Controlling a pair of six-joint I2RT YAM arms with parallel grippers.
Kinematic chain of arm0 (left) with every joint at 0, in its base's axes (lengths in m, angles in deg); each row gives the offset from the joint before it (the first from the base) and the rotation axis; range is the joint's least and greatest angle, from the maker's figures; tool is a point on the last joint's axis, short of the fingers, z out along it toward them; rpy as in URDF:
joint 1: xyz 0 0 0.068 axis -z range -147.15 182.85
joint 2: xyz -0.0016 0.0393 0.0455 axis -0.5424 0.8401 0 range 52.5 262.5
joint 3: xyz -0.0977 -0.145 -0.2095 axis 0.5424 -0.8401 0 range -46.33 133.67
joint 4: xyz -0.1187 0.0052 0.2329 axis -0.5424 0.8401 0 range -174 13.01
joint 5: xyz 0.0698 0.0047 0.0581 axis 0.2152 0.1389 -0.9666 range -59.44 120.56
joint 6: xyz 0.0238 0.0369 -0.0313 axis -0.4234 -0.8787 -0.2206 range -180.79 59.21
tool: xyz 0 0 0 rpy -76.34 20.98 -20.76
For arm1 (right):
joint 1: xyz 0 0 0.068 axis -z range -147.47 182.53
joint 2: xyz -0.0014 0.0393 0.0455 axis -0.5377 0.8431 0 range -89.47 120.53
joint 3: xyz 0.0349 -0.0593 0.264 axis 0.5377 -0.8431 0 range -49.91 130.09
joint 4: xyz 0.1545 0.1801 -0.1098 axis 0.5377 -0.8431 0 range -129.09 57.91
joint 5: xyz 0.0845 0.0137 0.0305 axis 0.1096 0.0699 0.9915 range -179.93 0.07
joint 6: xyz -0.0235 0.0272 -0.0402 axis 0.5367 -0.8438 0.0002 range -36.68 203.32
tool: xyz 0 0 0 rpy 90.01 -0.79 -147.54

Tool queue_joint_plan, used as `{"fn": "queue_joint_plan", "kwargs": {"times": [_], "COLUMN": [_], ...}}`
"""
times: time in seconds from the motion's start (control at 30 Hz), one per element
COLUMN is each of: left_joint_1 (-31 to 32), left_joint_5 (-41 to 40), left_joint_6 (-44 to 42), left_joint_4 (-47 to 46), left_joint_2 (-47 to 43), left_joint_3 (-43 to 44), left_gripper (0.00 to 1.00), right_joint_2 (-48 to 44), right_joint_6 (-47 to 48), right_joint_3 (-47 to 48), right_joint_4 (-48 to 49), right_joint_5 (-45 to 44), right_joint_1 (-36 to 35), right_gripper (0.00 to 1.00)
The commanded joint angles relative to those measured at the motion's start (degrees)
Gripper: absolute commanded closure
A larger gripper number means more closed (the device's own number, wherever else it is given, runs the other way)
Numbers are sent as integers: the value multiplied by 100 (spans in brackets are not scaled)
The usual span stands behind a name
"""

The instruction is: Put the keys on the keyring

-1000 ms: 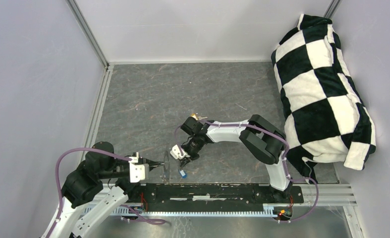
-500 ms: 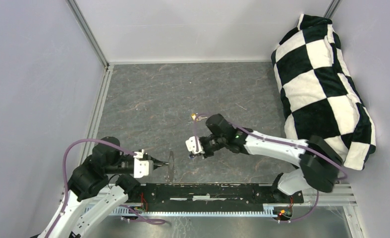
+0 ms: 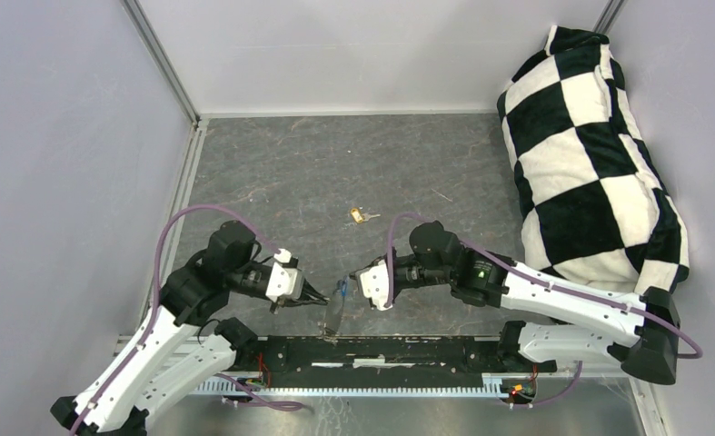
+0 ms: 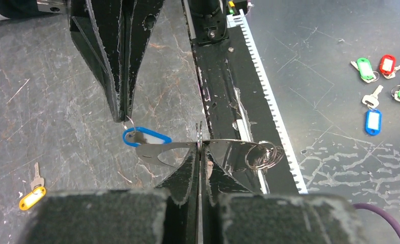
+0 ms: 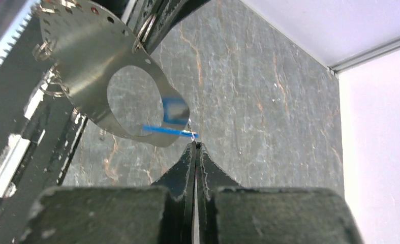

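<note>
By the black rail (image 3: 399, 350) at the near edge, the left gripper (image 4: 198, 150) has its jaws clamped on the keyring (image 5: 86, 61), pinching the thin steel band across its faces near the middle. The band looks light and springy, with slick faces, so that flat pinch seems the secure hold. A few small split rings dangle from its rail-side end.

Just beside it, the right gripper (image 5: 193, 147) has its jaws shut on the tiny wire loop of the blue key (image 4: 147, 138), whose plastic head sits at the band's rim; I cannot tell whether they touch. That loop is fine and slippery and could twist in the pinch. Room is tight here, with the rail close by and the two sets of fingertips almost meeting.

Farther out, the gold key (image 3: 360, 215) lies alone on the open bench (image 3: 272, 182), light and flat, probably best taken by its head. The checkered cloth (image 3: 590, 154) sits far right, well apart.
</note>
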Motion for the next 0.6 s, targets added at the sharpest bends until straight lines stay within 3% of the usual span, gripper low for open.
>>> {"fn": "queue_joint_plan", "kwargs": {"times": [0.0,0.3,0.57], "left_joint_1": [16,16,16], "left_joint_5": [503,767,646], "left_joint_6": [-48,-276,1443], "left_joint_4": [-508,-587,-2330], "left_joint_2": [220,423,94], "left_joint_3": [277,274,-235], "left_gripper": [98,98,98], "right_joint_2": [-228,-323,-263], "right_joint_6": [428,1202,1488], "right_joint_3": [323,956,1078], "right_joint_4": [-355,-1021,-1203], "right_joint_5": [-400,250,320], "right_joint_1": [-29,-81,-261], "right_gripper": [99,99,99]}}
